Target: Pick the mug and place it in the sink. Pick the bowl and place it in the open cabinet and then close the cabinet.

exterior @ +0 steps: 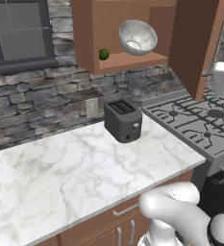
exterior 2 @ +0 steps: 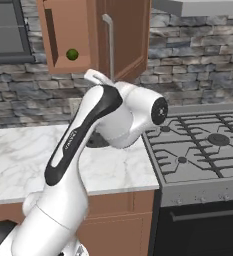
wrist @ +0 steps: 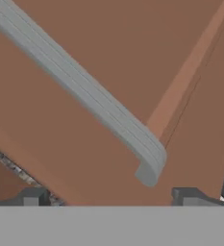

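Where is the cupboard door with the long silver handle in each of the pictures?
Left base view: the cabinet door hangs open at the upper right, beside the bowl on the shelf.
Right base view: the door stands at top centre, its silver handle running down it.
Hand view: the handle crosses slantwise, close up against the brown door.
Shared landmark: the small green ball on the shelf edge.

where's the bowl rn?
Left base view: the bowl sits tilted on the shelf inside the open cabinet, right of a small green fruit, above the toaster.
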